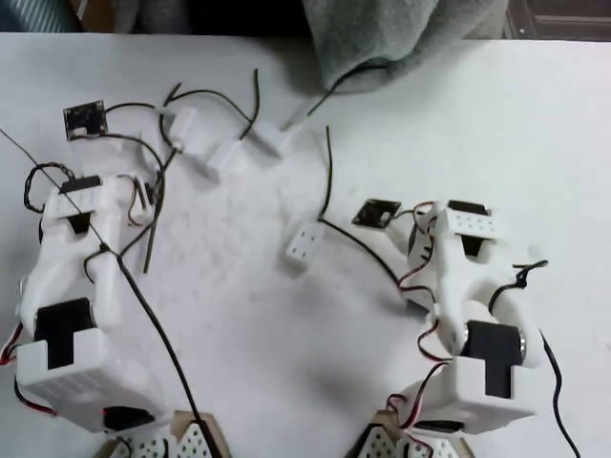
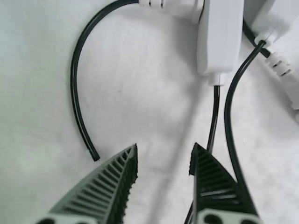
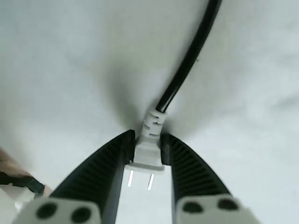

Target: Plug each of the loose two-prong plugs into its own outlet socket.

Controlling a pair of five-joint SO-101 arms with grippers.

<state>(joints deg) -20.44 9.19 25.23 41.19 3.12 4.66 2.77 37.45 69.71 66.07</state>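
Showing a white table (image 1: 239, 363) carrying two white robot arms. At the left, the left arm's hand (image 2: 163, 149) hangs partly open and empty just short of a white oblong outlet socket (image 2: 219, 37), probably placed to steady it. At the right, the right arm's hand (image 3: 148, 136) is closed on a white two-prong plug (image 3: 145, 161), pinched by its flat sides, likely for alignment. Its black cord (image 3: 187, 65) trails away.
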